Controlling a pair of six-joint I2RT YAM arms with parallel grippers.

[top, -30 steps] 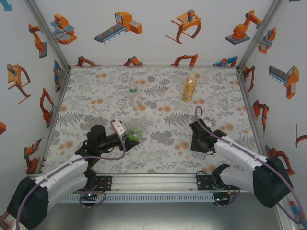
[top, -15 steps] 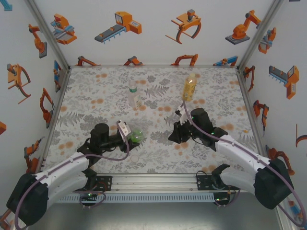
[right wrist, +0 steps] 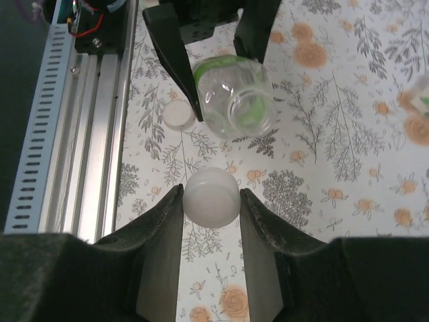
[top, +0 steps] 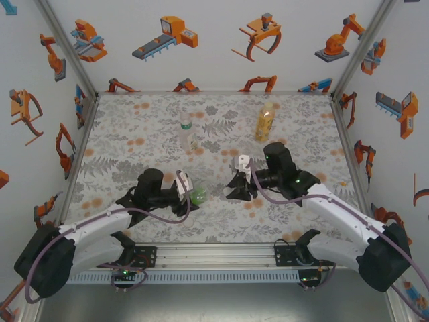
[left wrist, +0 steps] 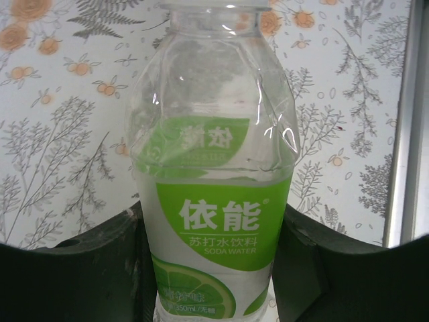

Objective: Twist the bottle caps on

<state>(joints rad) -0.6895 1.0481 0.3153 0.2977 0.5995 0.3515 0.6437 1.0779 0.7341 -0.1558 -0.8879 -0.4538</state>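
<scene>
- Bottles: the tall amber-yellow plastic bottle (top: 265, 123) stands upright near the back right of the grey floral-patterned mat (top: 134, 127).
- The slim clear plastic bottle with a label (top: 186, 133) stands upright toward the back, left of the amber one and well apart from it.
- The short clear plastic bottle with a green label (left wrist: 214, 201) is near the mat's front centre. The left gripper (top: 190, 194) clamps its body between both fingers (left wrist: 100, 268), and its open mouth is turned toward the right gripper (top: 236, 189).
- The right gripper hangs near that mouth, jaws set close on a small round white plastic cap (right wrist: 211, 196) pinched at its sides. The right wrist view shows mat between cap and mouth.
- A second small round whitish cap (right wrist: 179, 115) lies flat on the mat beside a left finger, near the slotted metal rail (right wrist: 60, 134).
</scene>
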